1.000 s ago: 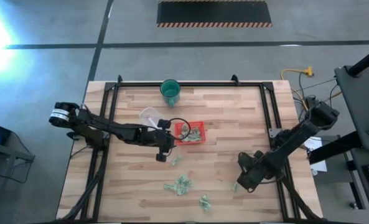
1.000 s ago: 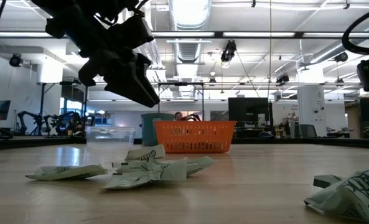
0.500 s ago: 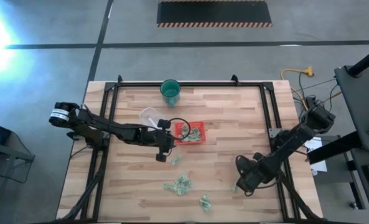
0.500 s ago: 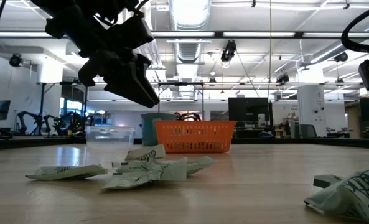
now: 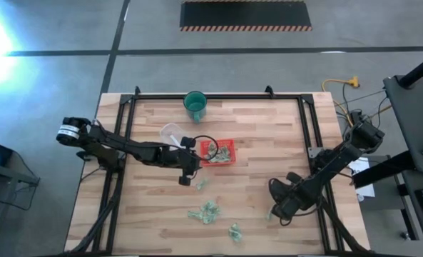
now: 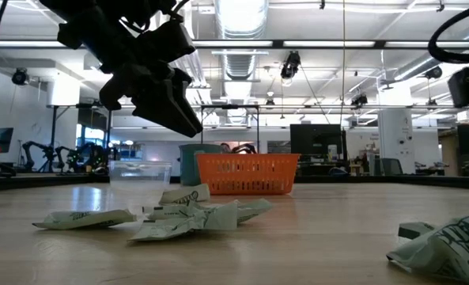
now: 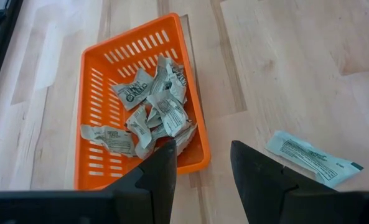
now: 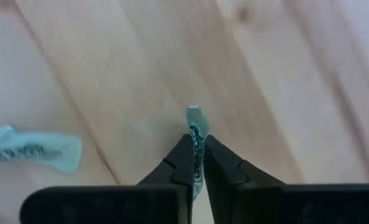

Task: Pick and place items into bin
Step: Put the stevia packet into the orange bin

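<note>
Light wood plank table (image 5: 254, 135) with a black frame, on a grey concrete floor; a hazard-striped mat (image 5: 245, 16) lies on the floor beyond the far edge. Low view looks into a big workshop hall with ceiling lights and other rigs far behind.

Counts: one bin (image 5: 218, 152), one green cup (image 5: 195, 105), one clear round container (image 5: 171, 133), two arms. Loose wrappers (image 5: 205, 212) on the table: a cluster near the front centre, one (image 5: 234, 231) closer to the front edge, one (image 5: 201, 184) just in front of the bin. The exact number in the cluster is hard to tell.

The bin sits mid-table, red-orange with slotted walls, and holds a small pile of crumpled wrappers (image 7: 156, 106), roughly six or seven. The cup stands near the far edge; its contents are not visible. The clear container is between cup and bin, left of the bin, and looks empty in the low view (image 6: 140, 183).

Left gripper (image 7: 200, 163) hovers over the bin's near-left edge, fingers apart, nothing between them. One flat wrapper (image 7: 312, 157) lies on the wood beside the bin in its view.

Right gripper (image 8: 198, 158) is low over the front-right part of the table, fingers clenched on one thin wrapper (image 8: 196, 127), which sticks out past the tips. Another wrapper (image 8: 32, 149) lies close by on the wood.
</note>
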You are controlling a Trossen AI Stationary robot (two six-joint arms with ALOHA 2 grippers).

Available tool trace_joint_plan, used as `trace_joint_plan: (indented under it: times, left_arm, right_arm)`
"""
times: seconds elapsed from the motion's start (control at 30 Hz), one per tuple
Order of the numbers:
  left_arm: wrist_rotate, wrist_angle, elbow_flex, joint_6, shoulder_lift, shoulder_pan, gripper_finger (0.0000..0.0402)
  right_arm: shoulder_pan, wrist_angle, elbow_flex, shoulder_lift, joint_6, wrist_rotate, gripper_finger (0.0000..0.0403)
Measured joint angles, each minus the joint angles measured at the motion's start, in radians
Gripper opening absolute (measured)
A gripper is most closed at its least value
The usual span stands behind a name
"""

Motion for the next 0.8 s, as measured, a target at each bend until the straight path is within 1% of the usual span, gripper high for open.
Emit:
trace_joint_plan:
  times: [0.17, 0.33, 0.47, 0.67, 0.73, 0.8]
  left_arm:
    - [0.000, 0.000, 0.000, 0.000, 0.000, 0.000, 0.0135]
    - [0.000, 0.000, 0.000, 0.000, 0.000, 0.000, 0.0135]
    - [0.000, 0.000, 0.000, 0.000, 0.000, 0.001, 0.0135]
    - [0.000, 0.000, 0.000, 0.000, 0.000, 0.001, 0.0135]
    - [0.000, 0.000, 0.000, 0.000, 0.000, 0.001, 0.0135]
    - [0.000, 0.000, 0.000, 0.000, 0.000, 0.001, 0.0135]
  right_arm:
    - [-0.002, 0.003, 0.028, -0.001, -0.143, 0.153, 0.0015]
    - [-0.007, 0.003, 0.060, -0.002, -0.290, 0.364, 0.0015]
    - [-0.036, 0.003, 0.090, -0.002, -0.400, 0.518, 0.0015]
    - [-0.139, 0.004, 0.146, -0.003, -0.571, 0.733, 0.0015]
    - [-0.194, 0.010, 0.173, -0.003, -0.634, 0.768, 0.0015]
    - [-0.257, 0.043, 0.196, -0.003, -0.711, 0.774, 0.0015]
